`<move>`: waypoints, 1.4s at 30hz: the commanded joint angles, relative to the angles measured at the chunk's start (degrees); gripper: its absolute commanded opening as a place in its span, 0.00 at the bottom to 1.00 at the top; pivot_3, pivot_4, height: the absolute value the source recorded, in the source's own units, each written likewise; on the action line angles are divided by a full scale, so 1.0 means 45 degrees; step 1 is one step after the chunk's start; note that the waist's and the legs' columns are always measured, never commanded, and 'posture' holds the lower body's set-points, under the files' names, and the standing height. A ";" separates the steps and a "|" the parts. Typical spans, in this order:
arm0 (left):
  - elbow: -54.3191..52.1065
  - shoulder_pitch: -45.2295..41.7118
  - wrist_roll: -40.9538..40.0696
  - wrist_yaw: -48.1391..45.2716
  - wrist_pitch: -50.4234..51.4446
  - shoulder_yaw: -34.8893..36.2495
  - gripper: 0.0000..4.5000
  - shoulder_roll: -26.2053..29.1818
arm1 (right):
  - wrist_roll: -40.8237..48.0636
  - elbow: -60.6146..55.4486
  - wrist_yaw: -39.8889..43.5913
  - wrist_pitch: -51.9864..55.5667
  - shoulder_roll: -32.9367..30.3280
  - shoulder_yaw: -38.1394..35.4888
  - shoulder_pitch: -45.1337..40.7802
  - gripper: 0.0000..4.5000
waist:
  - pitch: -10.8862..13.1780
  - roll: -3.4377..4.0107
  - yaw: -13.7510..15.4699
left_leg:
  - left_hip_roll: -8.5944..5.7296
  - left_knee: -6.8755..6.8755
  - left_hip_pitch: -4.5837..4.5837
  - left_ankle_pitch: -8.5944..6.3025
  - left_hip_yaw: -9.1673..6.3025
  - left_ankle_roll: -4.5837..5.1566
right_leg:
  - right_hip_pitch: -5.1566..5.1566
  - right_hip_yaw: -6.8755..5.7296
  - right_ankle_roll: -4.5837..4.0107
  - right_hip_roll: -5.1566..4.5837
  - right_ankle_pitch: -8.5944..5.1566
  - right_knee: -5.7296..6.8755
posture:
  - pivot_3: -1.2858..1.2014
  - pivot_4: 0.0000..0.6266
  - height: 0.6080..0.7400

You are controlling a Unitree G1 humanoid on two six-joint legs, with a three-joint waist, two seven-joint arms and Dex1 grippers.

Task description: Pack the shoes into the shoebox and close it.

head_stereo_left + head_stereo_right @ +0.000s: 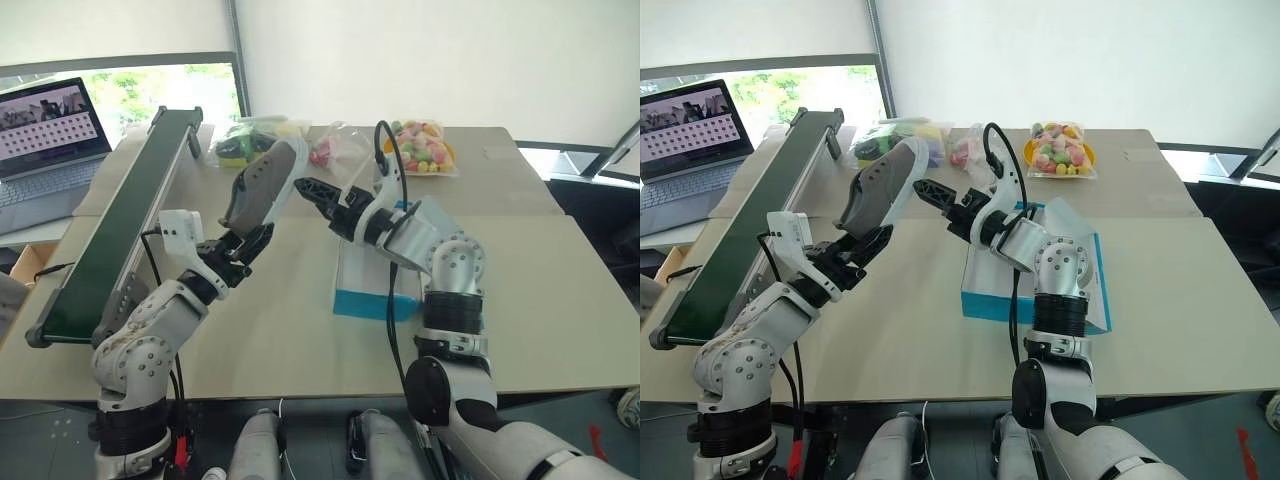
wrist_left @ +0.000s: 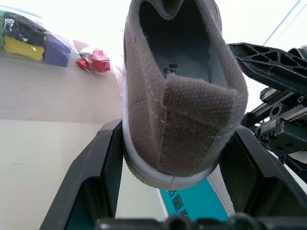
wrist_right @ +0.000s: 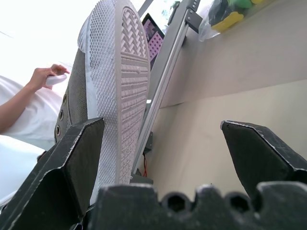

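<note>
Shoe: grey-brown canvas sneaker with pale rubber sole (image 1: 262,190) hanging above-left of turquoise cardboard shoebox (image 1: 985,298) | left hand (image 1: 247,244) clamping its heel | right hand (image 1: 312,190) gaping wide beside its sole, gripping nothing

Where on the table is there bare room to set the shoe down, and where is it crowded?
Bare tabletop lies between the conveyor and the shoebox, another patch right of the box toward the edge. The far edge is crowded with bags. The left gripper holds the shoe in mid-air beside the open right gripper.
</note>
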 commanded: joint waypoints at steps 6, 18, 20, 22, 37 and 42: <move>0.0298 -0.0534 0.0095 0.0211 -0.0205 -0.0130 0.58 0.0000 | 0.1672 -0.1066 -0.0367 0.0000 0.0711 0.0536 -0.0315 1.00 | 0.0001 0.0002 -0.0005 | -0.0001 -0.0001 -0.0001 -0.0006 -0.0006 -0.0009 | 0.0002 -0.0001 0.0000 0.0000 0.0000 -0.0003 | 0.52 0.24 0.55; 0.0329 -0.0680 0.0546 0.0036 -0.0395 -0.0728 0.58 -0.0117 | 0.1810 -0.0936 -0.0605 -0.0190 0.0393 0.1143 -0.0047 1.00 | 0.0002 0.0003 -0.0026 | -0.0001 -0.0002 -0.0005 -0.0005 -0.0008 -0.0008 | 0.0001 -0.0001 0.0000 0.0000 0.0000 -0.0008 | 0.52 0.24 0.55; 0.0337 -0.0676 0.0524 0.0028 -0.0413 -0.0723 0.58 -0.0163 | 0.1593 -0.0911 -0.0522 -0.0238 0.0362 0.1373 0.0103 1.00 | 0.0002 0.0003 -0.0032 | -0.0001 -0.0002 -0.0004 -0.0006 -0.0008 -0.0009 | 0.0001 -0.0002 0.0000 0.0001 0.0000 -0.0008 | 0.52 0.24 0.55; 0.0312 -0.0638 0.0513 -0.0026 -0.0422 -0.0716 0.58 -0.0165 | 0.1484 -0.0848 -0.0498 -0.0300 0.0360 0.1464 0.0228 1.00 | 0.0002 0.0003 -0.0039 | 0.0000 -0.0003 -0.0003 -0.0005 -0.0009 -0.0009 | 0.0001 -0.0003 -0.0001 0.0001 0.0000 -0.0008 | 0.52 0.24 0.55; 0.0447 -0.0628 0.0699 -0.0185 -0.0573 -0.0714 0.57 -0.0165 | 0.1492 -0.0744 -0.0587 -0.0909 0.0262 0.1389 0.0124 0.28 | 0.0002 0.0004 -0.0039 | 0.0000 -0.0003 -0.0005 -0.0010 -0.0009 -0.0016 | 0.0001 -0.0002 0.0000 0.0000 -0.0001 -0.0011 | 0.52 0.24 0.55; 0.0488 -0.0585 0.0905 -0.0275 -0.0629 -0.0846 0.57 -0.0161 | 0.1670 -0.1014 -0.0639 -0.0780 0.0397 0.1463 0.0110 0.07 | 0.0003 0.0004 -0.0033 | -0.0001 -0.0004 -0.0005 -0.0010 -0.0010 -0.0016 | 0.0001 -0.0003 0.0000 0.0000 -0.0001 -0.0011 | 0.52 0.24 0.55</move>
